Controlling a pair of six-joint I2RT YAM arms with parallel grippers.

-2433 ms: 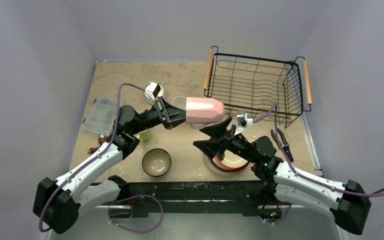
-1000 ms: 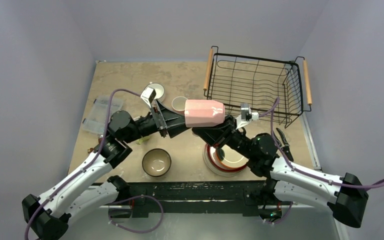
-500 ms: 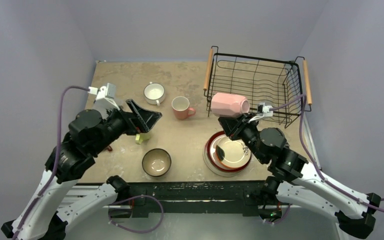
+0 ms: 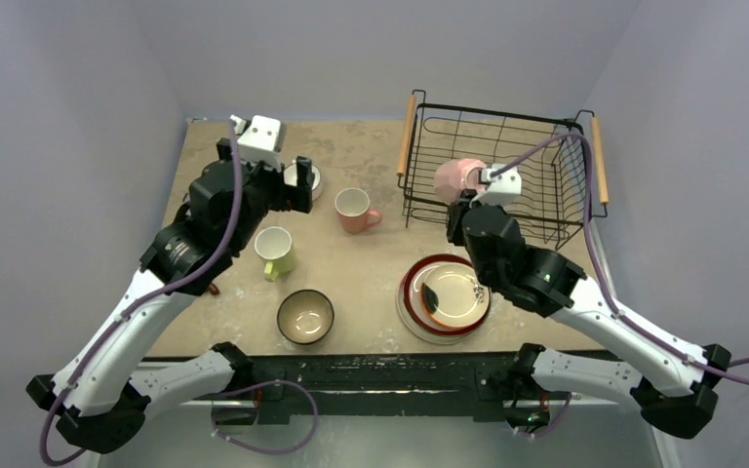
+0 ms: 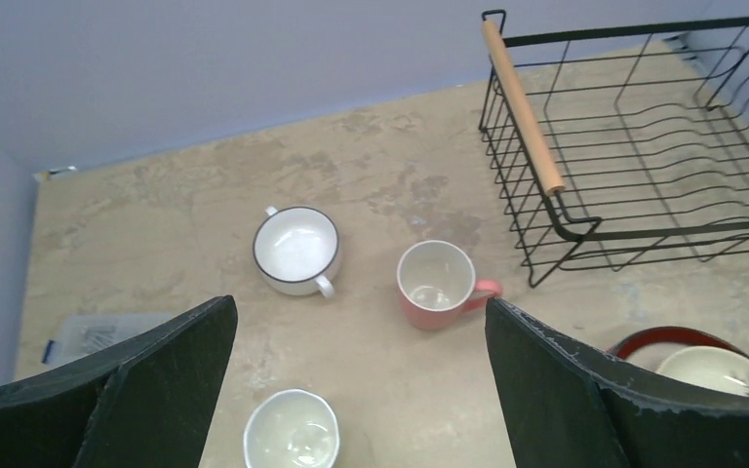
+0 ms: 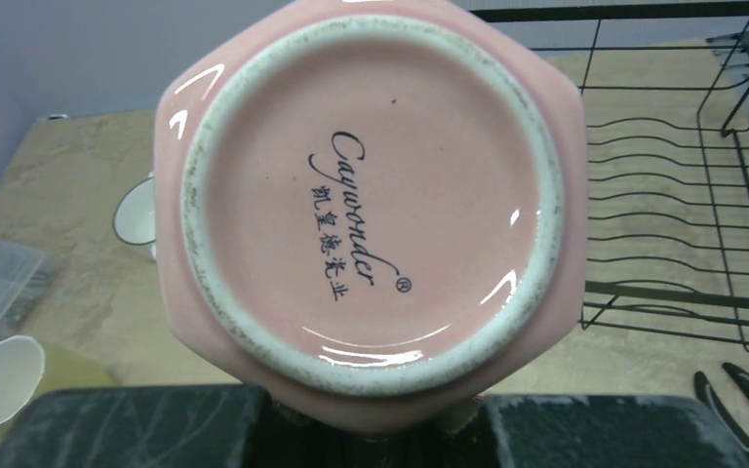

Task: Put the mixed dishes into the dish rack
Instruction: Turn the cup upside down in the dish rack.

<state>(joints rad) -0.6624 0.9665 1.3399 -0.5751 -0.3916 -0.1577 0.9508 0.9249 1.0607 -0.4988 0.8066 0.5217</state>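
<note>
Tabletop (image 5: 380, 185) between salmon mug (image 5: 436, 285), dish rack (image 5: 524, 107)

You have the dish rack (image 4: 407, 135) at the far right of the surface (image 4: 371, 146), a mug (image 4: 354, 209) left of it, the bowl (image 4: 304, 316) near your edge, and the plate stack (image 4: 458, 292) right of the bowl.

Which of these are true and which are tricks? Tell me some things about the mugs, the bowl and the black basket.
The right fingers hold the pale pink mug. True.
The dish rack is full of dishes. False: no dish rests in it.
The left fingers are open and empty. True.
The salmon mug lies on its side. False: it stands upright.
The brown bowl sits on the plates. False: it stands on the table, apart from them.
</note>
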